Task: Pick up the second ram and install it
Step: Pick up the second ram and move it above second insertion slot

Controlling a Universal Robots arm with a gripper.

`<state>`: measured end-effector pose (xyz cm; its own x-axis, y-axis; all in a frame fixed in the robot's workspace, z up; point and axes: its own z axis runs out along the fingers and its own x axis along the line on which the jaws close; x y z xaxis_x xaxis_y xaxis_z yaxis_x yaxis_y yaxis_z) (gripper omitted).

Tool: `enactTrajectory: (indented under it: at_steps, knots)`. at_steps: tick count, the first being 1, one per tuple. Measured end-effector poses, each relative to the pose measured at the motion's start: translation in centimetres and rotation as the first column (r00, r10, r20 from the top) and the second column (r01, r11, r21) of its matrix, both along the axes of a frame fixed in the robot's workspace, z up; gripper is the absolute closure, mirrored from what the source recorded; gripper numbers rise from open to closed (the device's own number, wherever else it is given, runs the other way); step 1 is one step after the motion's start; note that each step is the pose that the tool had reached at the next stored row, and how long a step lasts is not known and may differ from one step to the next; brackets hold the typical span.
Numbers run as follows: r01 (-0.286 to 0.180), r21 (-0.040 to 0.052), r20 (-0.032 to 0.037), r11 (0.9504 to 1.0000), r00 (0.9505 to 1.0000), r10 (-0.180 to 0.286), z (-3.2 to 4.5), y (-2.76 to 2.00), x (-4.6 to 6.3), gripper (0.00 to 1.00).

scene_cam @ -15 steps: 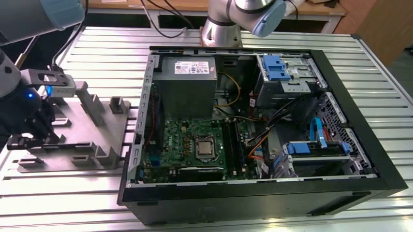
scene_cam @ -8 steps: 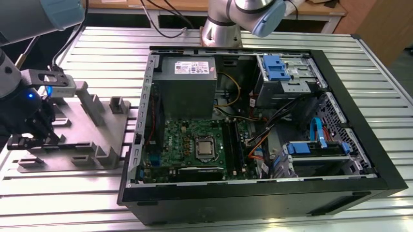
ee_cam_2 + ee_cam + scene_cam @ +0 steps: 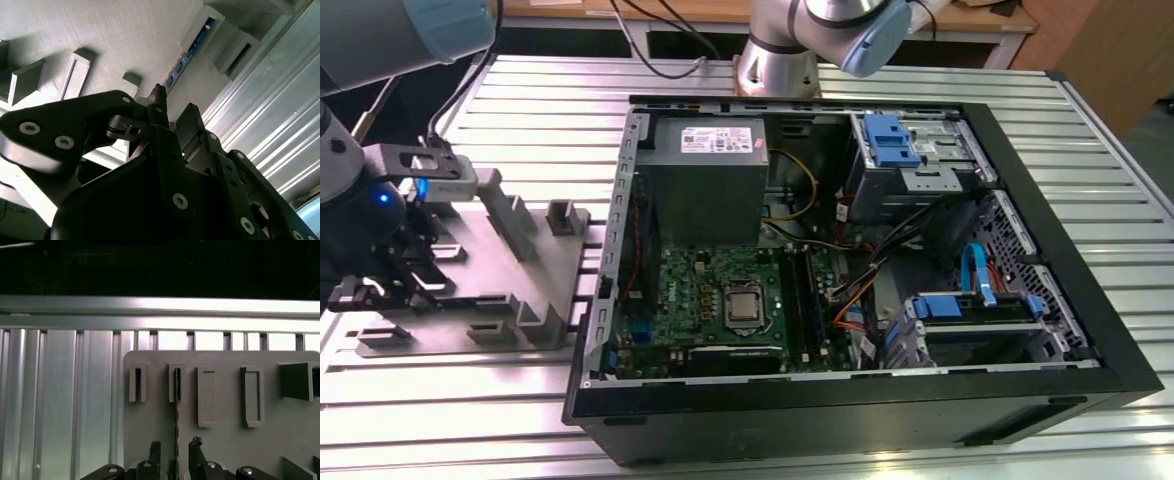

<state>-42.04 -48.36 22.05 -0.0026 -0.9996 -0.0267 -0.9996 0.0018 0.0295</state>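
"What's crowding the ram (image 3: 177,385)?"

"It stands on edge in a slotted block on the grey tray (image 3: 150,435). In the first wrist view a smaller block (image 3: 137,385) sits just beside it on one side, and two taller frames (image 3: 206,397) stand on the other."

"And the gripper (image 3: 175,450)?"

"Its fingers (image 3: 155,452) are spread, one on each side of the ram's thin edge, with a sliver of gap on both sides."

"Any room to move?"

"The tray's edge is near, just past the smaller block, and beyond it are the bare slats of the counter (image 3: 60,405). In the exterior view the case (image 3: 854,410) stands just beside the tray on the exterior view's right. The gripper is over the tray's opposite end."
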Motion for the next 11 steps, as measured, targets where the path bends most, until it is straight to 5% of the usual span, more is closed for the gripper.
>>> enactTrajectory:
  at_steps: [11]
  knots:
    - [0.000, -0.0002, 0.0022, 1.0000, 1.0000, 0.000, -1.83, 0.26, -0.7, 0.64]
